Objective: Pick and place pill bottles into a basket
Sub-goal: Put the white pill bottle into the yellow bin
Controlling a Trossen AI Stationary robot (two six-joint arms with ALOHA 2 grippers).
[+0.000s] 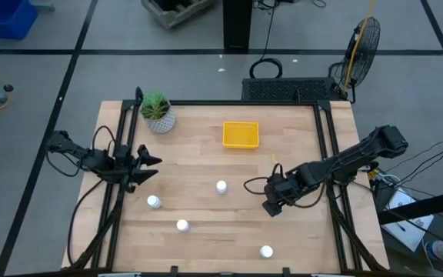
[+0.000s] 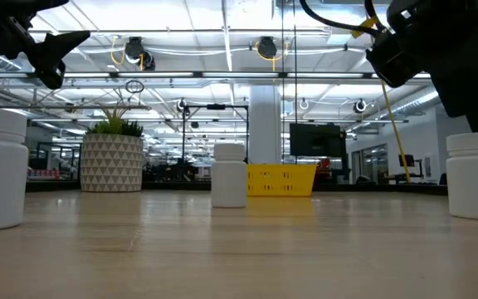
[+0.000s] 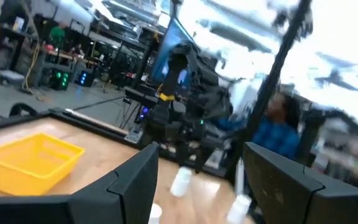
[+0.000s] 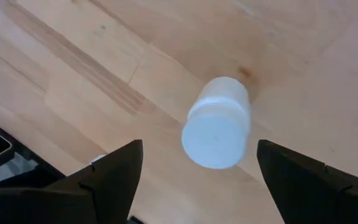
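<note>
The yellow basket [image 1: 241,135] sits at the table's far middle and also shows in the low view [image 2: 281,179]. Four white pill bottles stand upright on their bases: one mid-table [image 1: 221,186], two near left [image 1: 154,202] [image 1: 181,225], one near right [image 1: 266,251]. My right gripper [image 1: 271,204] points down, open, above a fifth upright bottle [image 4: 216,124], a finger on either side and clear of it; in the high view the gripper hides this bottle, which shows in the low view [image 2: 475,174]. My left gripper [image 1: 157,168] is open and empty at the table's left side.
A white pot with a green plant [image 1: 158,113] stands at the far left. A black frame [image 1: 325,146] runs along the table's left, right and far edges. A person in blue [image 3: 278,130] shows beyond the table in the left wrist view.
</note>
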